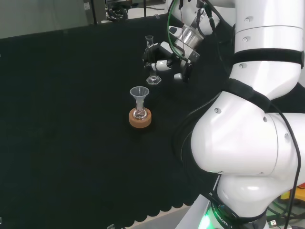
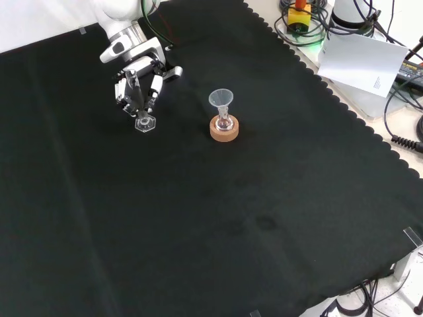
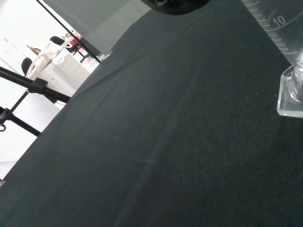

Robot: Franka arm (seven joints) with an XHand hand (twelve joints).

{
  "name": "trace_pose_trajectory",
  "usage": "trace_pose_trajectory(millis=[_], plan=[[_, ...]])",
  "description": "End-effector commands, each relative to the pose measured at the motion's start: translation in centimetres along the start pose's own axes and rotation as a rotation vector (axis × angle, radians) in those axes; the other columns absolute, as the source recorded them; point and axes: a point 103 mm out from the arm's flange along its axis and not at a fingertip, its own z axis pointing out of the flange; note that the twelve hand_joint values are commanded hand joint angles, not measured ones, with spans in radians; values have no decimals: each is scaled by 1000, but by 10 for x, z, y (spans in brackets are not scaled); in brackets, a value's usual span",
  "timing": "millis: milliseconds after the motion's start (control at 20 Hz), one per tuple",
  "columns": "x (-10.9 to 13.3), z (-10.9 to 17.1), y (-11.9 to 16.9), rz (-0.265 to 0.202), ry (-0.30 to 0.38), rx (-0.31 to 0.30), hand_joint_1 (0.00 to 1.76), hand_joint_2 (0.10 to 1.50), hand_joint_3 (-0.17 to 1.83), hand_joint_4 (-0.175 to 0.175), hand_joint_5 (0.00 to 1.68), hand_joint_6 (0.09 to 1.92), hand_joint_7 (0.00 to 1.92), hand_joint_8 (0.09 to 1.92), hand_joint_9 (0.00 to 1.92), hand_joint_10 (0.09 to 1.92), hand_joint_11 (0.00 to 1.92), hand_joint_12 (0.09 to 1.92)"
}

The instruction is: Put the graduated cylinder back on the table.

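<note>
**Cylinder at the cloth, hand not yet released**

Black cloth [image 2: 198,218] covers most of the bench, scalloped along its edge, with cables and a sheet of white paper [image 2: 360,63] lying off it at the front view's upper right. You see the hand [image 2: 139,82] toward the upper left of the front view, its fingers curled round the stem of the graduated cylinder [image 1: 151,67], which stands upright. The cylinder's clear hexagonal foot [image 2: 145,124] sits at or just above the cloth; whether it touches cannot be told, though the wrist view shows the foot [image 3: 291,97] very close to the fabric. To the right of it in the front view, well apart, a clear funnel [image 2: 221,99] rests in a small flask on a cork ring [image 2: 224,129].

Judged from this, you are at the set-down step, nearly complete. Your next move calls for settling the foot flat, then straightening the fingers without tipping the tall, narrow vessel, and lifting the hand clear.

Writing: the wrist view shows graduation lines and the numeral 10 on the cylinder wall. The print on the white paper is too small to read.
</note>
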Motion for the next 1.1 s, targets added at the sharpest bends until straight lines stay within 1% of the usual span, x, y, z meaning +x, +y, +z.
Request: trace_pose_trajectory(millis=[50, 100, 200, 450, 550, 600, 650, 750, 900, 950, 1000, 1050, 1100], plan=[[-2, 1, -2, 2, 0, -12, 1246, 1146, 2, -175, 909, 1109, 921, 1112, 1153, 377, 970, 935], [-2, 1, -3, 3, -10, 19, 1246, 1147, 2, -175, 908, 1110, 920, 1113, 1152, 376, 968, 935], [-1, 3, -3, 3, -33, 42, 1245, 1149, 2, -175, 903, 1118, 914, 1122, 1151, 371, 964, 939], [1, 6, -7, 11, -30, 39, 1239, 1163, 3, -175, 873, 1157, 886, 1163, 1144, 359, 948, 959], [0, 6, -9, 19, -19, 49, 1183, 1155, -2, -175, 901, 1119, 871, 914, 1134, 349, 935, 972], [0, 6, -10, 22, -20, 51, 1167, 1155, -2, -175, 903, 1118, 873, 813, 1127, 342, 930, 979], [-1, 6, -11, 26, -19, 54, 1158, 1154, -1, -175, 902, 1118, 873, 752, 1119, 337, 927, 984], [-2, 5, -13, 32, -17, 57, 1152, 1152, -2, -175, 905, 1112, 869, 698, 1109, 330, 925, 995], [-3, 4, -17, 38, -9, 59, 1149, 1147, -3, -172, 913, 1098, 857, 671, 1097, 326, 906, 1013], [-3, 5, -18, 38, -10, 72, 1185, 1130, -15, -107, 891, 1003, 851, 660, 1090, 322, 889, 1024], [-3, 5, -19, 39, -5, 77, 1208, 1116, -35, -53, 879, 900, 842, 644, 1081, 316, 871, 1036], [-4, 4, -20, 39, 5, 76, 1213, 1122, -89, -21, 869, 823, 829, 626, 1073, 306, 853, 1048], [-4, 4, -21, 39, 10, 75, 1204, 1123, -129, -8, 851, 775, 808, 609, 1061, 295, 827, 1063]])
